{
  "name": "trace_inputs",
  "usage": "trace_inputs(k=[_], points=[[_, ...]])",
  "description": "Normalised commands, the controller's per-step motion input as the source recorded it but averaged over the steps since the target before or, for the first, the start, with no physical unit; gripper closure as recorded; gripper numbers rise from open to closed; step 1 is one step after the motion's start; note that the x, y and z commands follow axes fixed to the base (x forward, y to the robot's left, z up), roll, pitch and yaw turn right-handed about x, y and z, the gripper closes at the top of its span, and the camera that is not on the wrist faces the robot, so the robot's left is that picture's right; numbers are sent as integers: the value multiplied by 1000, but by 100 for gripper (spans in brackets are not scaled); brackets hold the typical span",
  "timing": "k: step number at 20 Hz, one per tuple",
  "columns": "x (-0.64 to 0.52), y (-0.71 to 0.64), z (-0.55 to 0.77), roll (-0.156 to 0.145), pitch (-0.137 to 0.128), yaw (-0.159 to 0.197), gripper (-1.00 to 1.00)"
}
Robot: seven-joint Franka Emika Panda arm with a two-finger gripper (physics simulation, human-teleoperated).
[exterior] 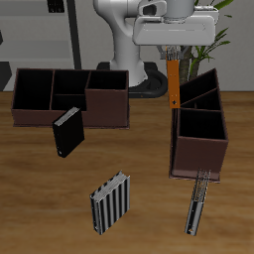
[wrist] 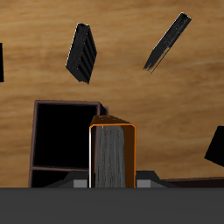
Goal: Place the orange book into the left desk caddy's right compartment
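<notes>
My gripper [exterior: 173,62] is shut on the orange book [exterior: 174,87], which hangs upright in the air, gripped by its upper end. In the exterior view the book's lower end is beside the rim of the left desk caddy [exterior: 196,156], a dark maroon box seen narrow-end-on. The caddy's large right compartment [exterior: 201,125] is open and empty, on the side nearer the table's front. In the wrist view the orange book [wrist: 114,156] sits between my fingers, with the caddy [wrist: 37,108] and a dark compartment [wrist: 61,136] under and beside it.
An identical caddy [exterior: 107,102] stands broadside farther back. A black book [exterior: 67,132] stands upright in front of it. A grey-striped ribbed book [exterior: 109,203] and a thin dark book [exterior: 196,204] lie near the front edge.
</notes>
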Motion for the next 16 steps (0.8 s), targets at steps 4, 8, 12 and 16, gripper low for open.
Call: trace_inputs(k=[4, 8, 12, 16], points=[[83, 306, 16, -30, 12, -1, 100], [149, 467, -52, -13, 7, 28, 100], [152, 334, -92, 6, 12, 0, 100], [120, 216, -47, 0, 14, -11, 100]])
